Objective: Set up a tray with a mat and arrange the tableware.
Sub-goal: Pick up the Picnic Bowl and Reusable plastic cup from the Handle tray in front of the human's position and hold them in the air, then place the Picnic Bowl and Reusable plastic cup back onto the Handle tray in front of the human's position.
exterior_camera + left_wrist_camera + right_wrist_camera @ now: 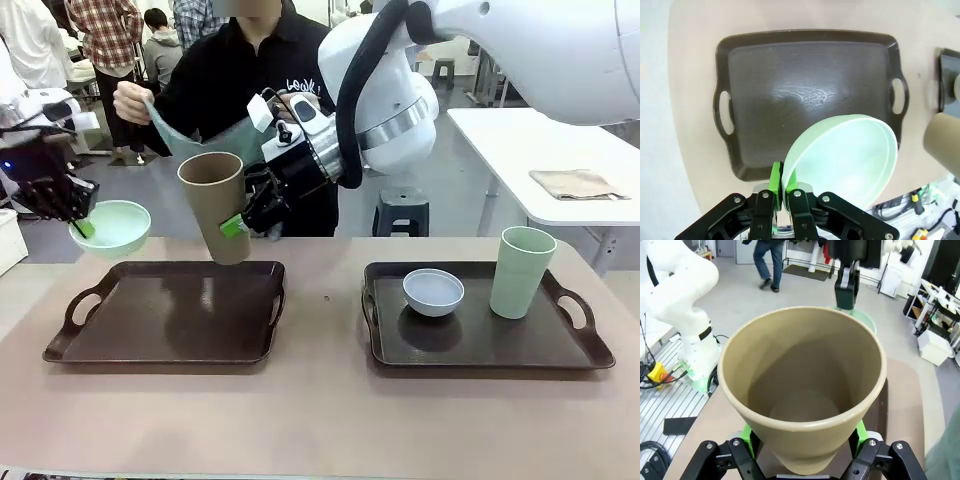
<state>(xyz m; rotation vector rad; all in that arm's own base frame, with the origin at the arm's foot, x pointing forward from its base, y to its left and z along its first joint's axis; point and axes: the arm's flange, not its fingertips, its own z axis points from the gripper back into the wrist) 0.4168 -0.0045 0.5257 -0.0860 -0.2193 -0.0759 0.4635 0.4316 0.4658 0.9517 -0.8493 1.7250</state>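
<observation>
Green bowl (pixel 118 230) is pinched by its rim in left tool (pixel 84 227), lifted at frame left | brown cup (pixel 222 205) is gripped in right tool (pixel 233 224), upper middle | tray (pixel 160 357) at lower left is bare, likely so the mat (pixel 200 140) held by a person can be laid first.

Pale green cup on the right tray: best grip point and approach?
Probably across the upper wall of the pale green cup, coming in level from the robot's side. It stands upright and widens toward the rim, so it shouldn't slip through; the whitish bowl sits clear to its left.
</observation>
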